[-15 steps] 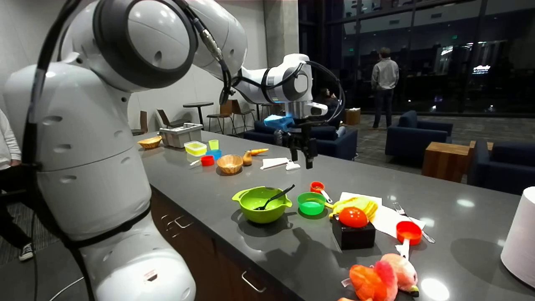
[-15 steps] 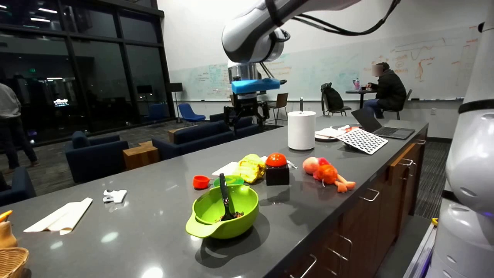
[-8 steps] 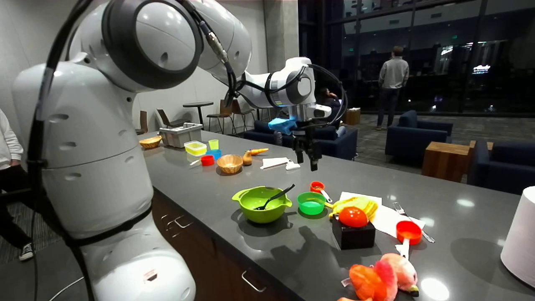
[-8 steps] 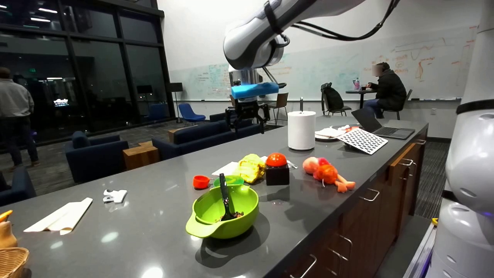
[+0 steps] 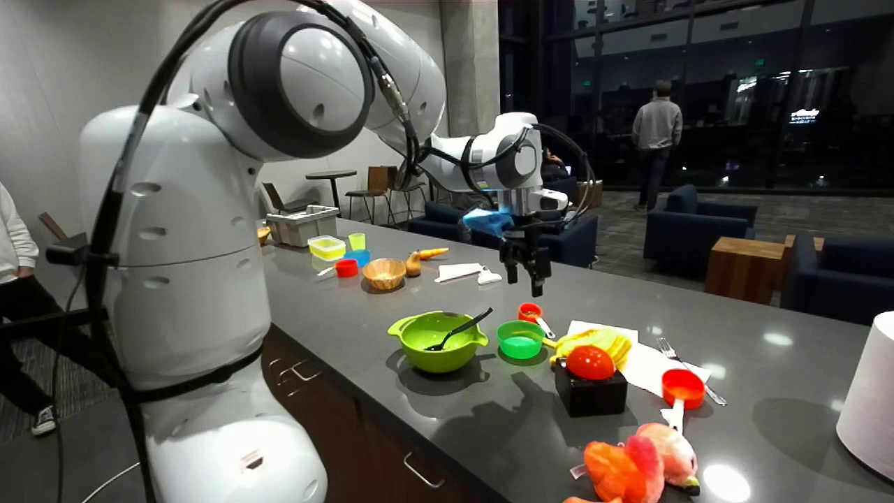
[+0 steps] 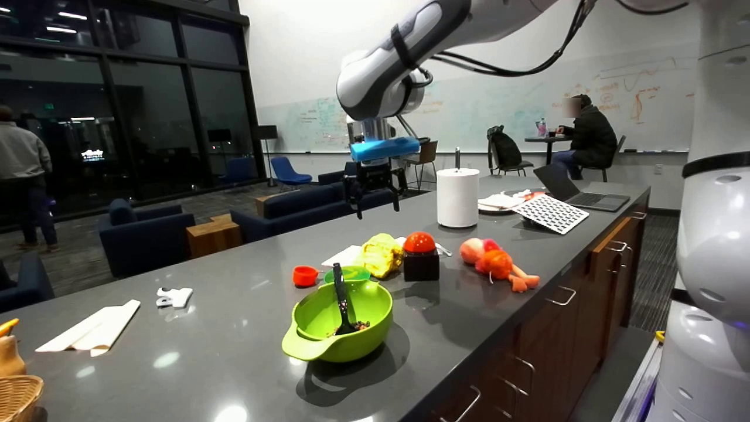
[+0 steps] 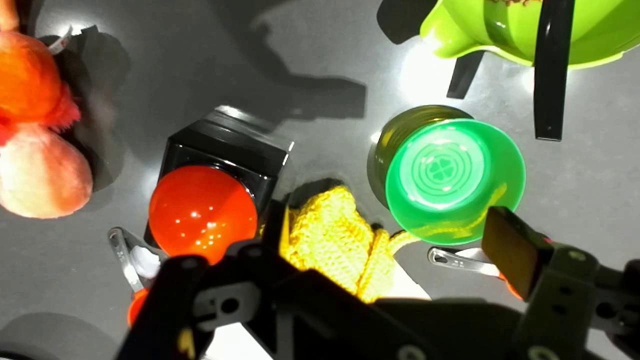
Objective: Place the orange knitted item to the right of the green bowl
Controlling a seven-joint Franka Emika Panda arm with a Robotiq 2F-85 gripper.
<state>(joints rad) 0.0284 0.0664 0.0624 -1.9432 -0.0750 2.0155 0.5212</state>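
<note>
The fingers (image 7: 515, 250) hang spread above the surface (image 7: 320, 150).
Below them, seemingly apart, lies the orange knitted item (image 7: 330, 240); the green bowl (image 5: 434, 360) stands farther aside.

A white robot arm (image 5: 188, 216) arches across an exterior view, its elbow (image 5: 325, 80) high and bent, black cables (image 5: 106, 223) running along it. The forearm (image 5: 408, 73) slopes down to the wrist (image 6: 378, 88), where a black gripper (image 6: 378, 212) hangs in midair, pointing downward. In the wrist view, its two fingers (image 7: 512, 252) stand wide apart.
</note>
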